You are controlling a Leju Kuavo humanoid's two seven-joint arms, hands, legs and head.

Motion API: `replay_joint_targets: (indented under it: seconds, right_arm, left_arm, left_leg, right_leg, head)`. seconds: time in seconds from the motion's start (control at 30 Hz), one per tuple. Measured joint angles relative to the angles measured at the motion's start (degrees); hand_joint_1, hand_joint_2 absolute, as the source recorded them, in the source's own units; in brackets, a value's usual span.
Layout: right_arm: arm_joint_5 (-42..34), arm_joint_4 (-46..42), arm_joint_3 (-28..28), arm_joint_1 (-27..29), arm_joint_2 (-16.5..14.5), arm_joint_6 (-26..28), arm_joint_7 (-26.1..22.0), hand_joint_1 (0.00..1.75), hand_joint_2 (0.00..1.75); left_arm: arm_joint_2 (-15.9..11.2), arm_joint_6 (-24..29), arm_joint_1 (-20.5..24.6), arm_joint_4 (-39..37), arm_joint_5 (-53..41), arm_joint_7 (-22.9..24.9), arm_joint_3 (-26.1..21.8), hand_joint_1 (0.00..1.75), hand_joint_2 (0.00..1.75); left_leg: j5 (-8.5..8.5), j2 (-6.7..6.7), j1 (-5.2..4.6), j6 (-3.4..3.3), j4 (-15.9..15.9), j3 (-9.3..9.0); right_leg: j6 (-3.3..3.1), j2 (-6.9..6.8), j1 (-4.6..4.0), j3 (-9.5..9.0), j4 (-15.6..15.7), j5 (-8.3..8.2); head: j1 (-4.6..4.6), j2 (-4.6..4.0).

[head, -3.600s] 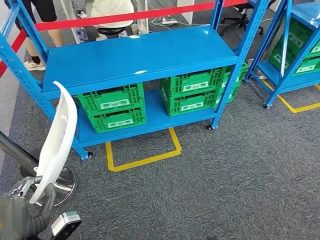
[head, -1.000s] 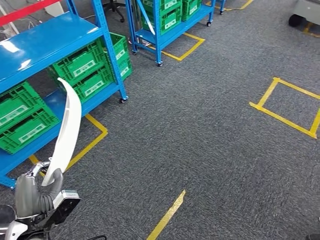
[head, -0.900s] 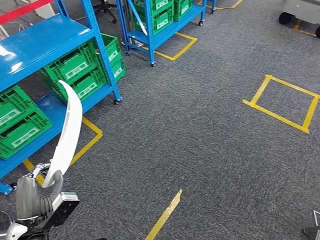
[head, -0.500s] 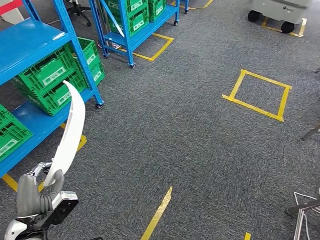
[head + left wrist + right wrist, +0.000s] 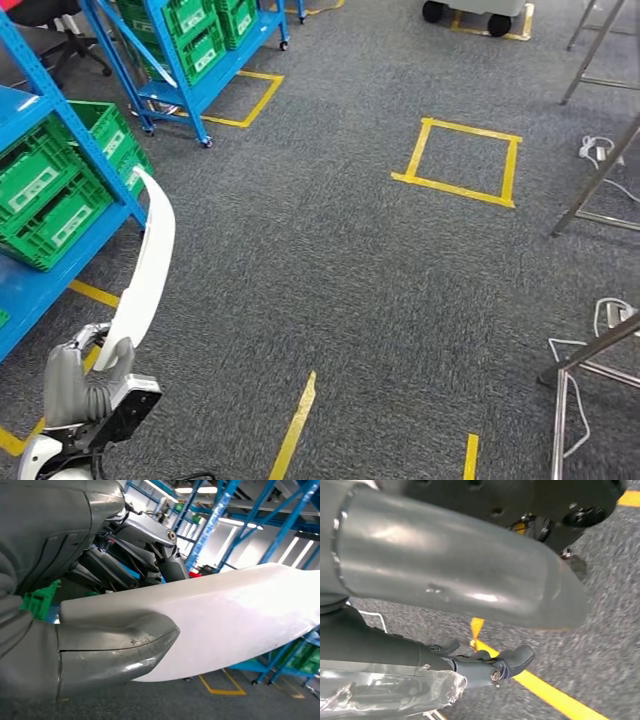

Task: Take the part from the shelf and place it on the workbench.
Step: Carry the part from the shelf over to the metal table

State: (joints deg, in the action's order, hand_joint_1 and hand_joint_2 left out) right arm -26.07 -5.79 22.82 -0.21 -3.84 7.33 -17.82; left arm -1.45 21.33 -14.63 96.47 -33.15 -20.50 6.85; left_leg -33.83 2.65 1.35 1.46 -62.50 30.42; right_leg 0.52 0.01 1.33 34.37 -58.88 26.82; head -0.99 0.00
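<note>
Grey carpet floor [image 5: 362,270] with yellow tape marks: a taped square [image 5: 460,160] well ahead, short tape strips [image 5: 296,425] closer in. Blue shelf [image 5: 45,190] at the left edge of the head view, green crates [image 5: 53,195] on its lower levels; second blue shelf [image 5: 200,60] with more green crates further back. Metal frame legs [image 5: 596,350] and white cables [image 5: 604,150] at the right edge.

Left hand [image 5: 87,380] low at the left in the head view, clamped on the white part [image 5: 147,270], a long curved white plastic piece. Part stands nearly upright out of the hand, upper end curving over in front of the shelf, held in the air above the carpet, touching nothing else. Left wrist view: grey thumb [image 5: 120,647] pressed on one face of the white part [image 5: 226,615], darker fingers [image 5: 143,555] behind it.

Right hand [image 5: 463,595] in the right wrist view, above carpet and a yellow tape line [image 5: 546,692]; thumb and dark fingers spread apart, nothing in it.
</note>
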Motion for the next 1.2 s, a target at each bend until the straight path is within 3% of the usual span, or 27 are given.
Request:
replay_joint_targets:
  seconds: [0.07,0.1,0.13,0.2,0.27,0.33,0.4,0.47,0.53,0.6,0.63,0.67,0.73,0.8,0.83,0.9,0.97,1.03,1.1,1.13,1.17,1.2]
  right_arm:
    - [-0.2,0.0,0.2,0.0,0.0,0.1,0.2,0.0,0.0]
    - [-0.3,0.0,0.3,0.0,0.0,0.2,0.3,0.0,0.0]
    - [-0.5,0.0,0.4,0.0,0.0,0.2,0.4,0.0,0.0]
    - [-0.7,0.0,0.6,0.0,0.0,0.4,0.5,0.0,0.0]
    - [-0.8,0.0,0.8,-0.1,-0.2,0.5,0.6,0.0,0.0]
    - [-0.9,0.0,0.9,-0.2,-0.4,0.6,0.6,0.0,0.0]
    - [-0.9,0.0,1.1,0.0,-0.3,0.6,0.7,0.0,0.0]
    - [-1.0,0.0,1.3,0.1,-0.3,0.6,0.7,0.0,0.0]
    - [-1.2,0.0,1.4,0.0,-0.3,0.7,0.7,0.0,0.0]
    - [-1.3,0.0,1.5,-0.1,-0.2,0.7,0.7,0.0,0.0]
    - [-1.3,0.0,1.6,-0.1,-0.2,0.6,0.7,0.0,0.0]
    - [-1.3,0.0,1.7,0.0,-0.1,0.7,0.7,0.0,0.0]
    - [-1.4,0.0,1.8,0.0,0.0,0.6,0.7,0.0,0.0]
    - [-1.4,0.0,1.8,-0.1,0.0,0.6,0.7,0.0,0.0]
    - [-1.4,0.0,1.8,-0.1,0.0,0.6,0.7,0.0,0.0]
    - [-1.4,0.0,1.9,0.0,0.0,0.6,0.7,0.0,0.0]
    - [-1.5,0.0,2.1,0.0,0.1,0.6,0.7,0.0,0.0]
    - [-1.6,0.0,2.3,-0.1,0.1,0.4,0.7,0.0,0.0]
    - [-1.7,0.0,2.6,-0.1,0.2,0.2,0.6,0.0,0.0]
    - [-1.7,0.0,2.8,-0.1,0.2,0.1,0.6,0.0,0.0]
    - [-1.7,0.0,3.0,-0.1,0.2,0.0,0.6,0.0,0.0]
    - [-1.7,0.0,3.2,-0.1,0.2,-0.1,0.5,0.0,0.0]
  left_arm:
    - [0.1,0.2,0.0,-0.4,-0.3,0.5,-0.2,1.75,1.75]
    - [0.3,0.2,0.0,-0.7,-0.4,1.0,-0.4,1.75,1.75]
    - [0.4,0.3,0.0,-0.9,-0.4,1.5,-0.6,1.75,1.75]
    - [0.6,0.3,0.1,-1.4,-0.5,2.0,-1.1,1.75,1.75]
    - [0.8,0.3,0.2,-1.8,-0.6,2.1,-1.6,1.75,1.75]
    - [0.9,0.3,0.4,-2.1,-0.9,2.1,-1.9,1.75,1.75]
    - [1.1,0.3,0.7,-2.4,-1.0,2.0,-2.0,1.75,1.75]
    - [1.4,0.3,0.9,-2.7,-1.1,1.9,-2.0,1.75,1.75]
    - [1.6,0.3,0.9,-3.0,-1.1,1.4,-2.1,1.75,1.75]
    - [1.6,0.2,0.9,-3.3,-1.0,0.6,-2.2,1.75,1.75]
    - [1.7,0.2,1.0,-3.5,-1.0,0.3,-2.3,1.75,1.75]
    - [1.7,0.2,1.1,-3.5,-1.0,0.1,-2.3,1.75,1.75]
    - [1.8,0.2,1.3,-3.7,-1.0,-0.1,-2.3,1.75,1.75]
    - [1.8,0.1,1.4,-3.7,-1.0,-0.1,-2.3,1.75,1.75]
    - [1.8,0.1,1.6,-3.7,-1.0,-0.1,-2.3,1.75,1.75]
    - [1.8,0.1,1.8,-3.7,-1.0,-0.5,-2.3,1.75,1.75]
    - [1.8,0.0,2.0,-3.7,-1.1,-1.3,-2.1,1.75,1.75]
    - [1.4,-0.1,2.2,-3.7,-1.0,-2.6,-1.8,1.75,1.75]
    - [0.9,-0.3,2.2,-3.7,-0.4,-4.2,-1.4,1.75,1.75]
    - [0.7,-0.4,2.3,-3.7,0.0,-4.9,-1.2,1.75,1.75]
    - [0.6,-0.6,2.4,-3.7,0.5,-5.7,-1.1,1.75,1.75]
    - [0.4,-0.8,2.6,-3.7,0.8,-6.3,-0.9,1.75,1.75]
  left_leg:
    - [-3.56,-1.75,-0.24,-0.52,-8.1,4.01]
    - [-4.06,-2.04,-0.46,-0.96,-10.7,5.49]
    - [-3.27,-2.25,-0.79,-1.55,-11.2,6.01]
    - [1.26,-3.41,-1.8,-3.12,-6.2,4.22]
    - [5.23,-6.25,-2.64,-4.72,0.4,1.67]
    - [6.09,-7.69,-2.96,-5.55,3.2,0.89]
    - [6.22,-6.43,-2.83,-5.35,4.8,0.53]
    - [6.64,-4.89,-2.41,-4.76,6.5,-0.04]
    - [6.9,-3.31,-2.23,-4.44,6.9,-0.18]
    - [6.91,-1.5,-2.21,-4.35,6.9,-0.08]
    - [6.87,-0.61,-2.18,-4.25,6.9,-0.07]
    - [6.81,0.23,-2.11,-4.1,6.9,-0.1]
    - [6.55,1.65,-2.03,-3.55,6.7,-0.24]
    - [6.2,2.7,-2.22,-2.79,6.3,-0.36]
    - [6.13,3.15,-2.34,-2.45,6.2,-0.42]
    - [6.0,3.88,-2.26,-1.87,6.1,-0.53]
    - [4.52,2.11,-1.91,-1.19,4.6,-0.06]
    - [0.78,-0.95,-1.58,-0.74,-1.1,2.26]
    - [-2.52,-2.06,-1.45,-0.71,-8.6,5.55]
    - [-2.71,-2.19,-1.43,-0.76,-10.4,6.36]
    - [-1.71,-2.31,-1.4,-0.86,-10.1,6.19]
    - [0.28,-2.61,-1.34,-0.99,-7.5,4.97]
  right_leg:
    - [-0.44,1.36,-0.42,0.21,0.0,-0.14]
    - [-0.6,2.13,-0.69,0.28,0.0,-0.2]
    - [-0.74,2.93,-0.97,0.28,0.0,-0.27]
    - [-0.9,4.54,-1.36,0.08,0.0,-0.37]
    - [-0.95,5.93,-1.43,0.12,0.0,-0.56]
    - [-0.61,7.17,-1.19,0.73,0.0,-0.96]
    - [-0.07,7.77,-1.14,1.49,0.1,-1.38]
    - [0.39,5.13,-1.41,2.69,-1.5,-0.12]
    - [1.09,1.64,-1.36,5.44,-7.5,3.47]
    - [1.91,0.53,-0.93,8.32,-14.2,6.27]
    - [2.24,0.28,-0.71,8.56,-15.2,6.29]
    - [2.52,-0.02,-0.51,7.52,-13.8,5.28]
    - [2.85,-2.03,-0.34,2.73,-5.9,2.27]
    - [2.15,-3.74,-0.45,-0.97,0.2,0.78]
    - [1.57,-3.92,-0.58,-1.46,1.0,0.77]
    - [0.43,-2.59,-0.67,-1.43,1.1,0.42]
    - [-0.36,-1.51,-0.57,-1.34,1.3,0.04]
    - [-0.9,-0.34,-0.51,-1.14,1.5,-0.29]
    - [-1.12,1.14,-0.59,-0.84,1.4,-0.48]
    - [-1.13,1.93,-0.62,-0.75,1.4,-0.55]
    - [-1.09,2.72,-0.63,-0.71,1.4,-0.62]
    - [-1.0,3.5,-0.63,-0.74,1.4,-0.7]
  head:
    - [0.11,0.0]
    - [0.11,0.0]
    - [0.1,0.0]
    - [0.09,0.0]
    - [-0.04,0.0]
    - [-0.03,0.0]
    - [0.05,0.0]
    - [-0.14,0.0]
    - [-0.27,0.0]
    - [-0.29,0.0]
    - [-0.28,0.0]
    - [-0.31,0.0]
    - [-0.32,0.0]
    - [-0.19,0.0]
    - [-0.07,0.0]
    - [0.13,0.0]
    - [0.22,0.0]
    - [0.38,0.0]
    - [0.41,0.0]
    - [0.42,0.0]
    - [0.42,0.0]
    - [0.42,0.0]
